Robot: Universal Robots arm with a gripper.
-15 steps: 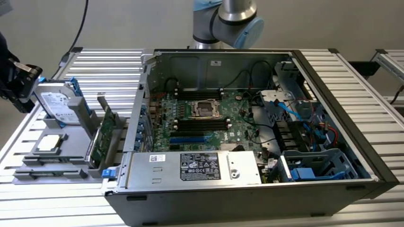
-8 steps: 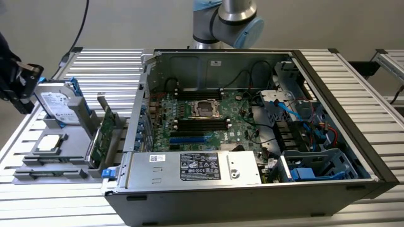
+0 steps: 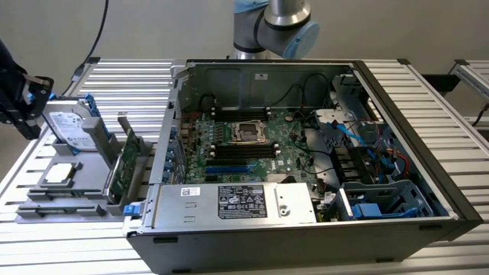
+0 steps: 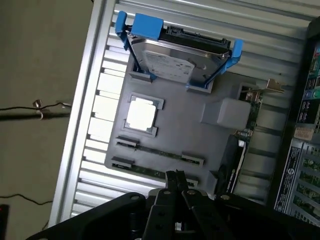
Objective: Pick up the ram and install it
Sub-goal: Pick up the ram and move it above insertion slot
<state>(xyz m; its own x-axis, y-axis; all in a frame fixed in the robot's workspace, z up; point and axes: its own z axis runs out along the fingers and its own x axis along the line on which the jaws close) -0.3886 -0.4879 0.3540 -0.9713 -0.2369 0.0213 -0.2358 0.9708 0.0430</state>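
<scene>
Two fingers (image 4: 170,181) pressed tip to tip, pinching nothing, poised over one end of a grey holder (image 4: 185,131) and clear of it. Nearest the tips, in the holder's outermost row, the ram (image 4: 145,170): a thin green stick held between two small clips, untouched. Just beside it, in the next row, a second stick (image 4: 160,152) of the same kind. Farther along the holder, a square processor (image 4: 140,112) in its recess, then a silver hard drive (image 4: 167,62) leaning in a blue bracket. Along the holder's side toward the computer, a green expansion card (image 4: 246,131) upright on its edge. From the exterior view, holder resting on a slatted metal counter (image 3: 114,86) at the exterior view's left, just beside an open computer case (image 3: 306,252) lying on its side, motherboard (image 3: 287,146) facing up, black memory slots (image 3: 243,150) close to the processor socket.
</scene>
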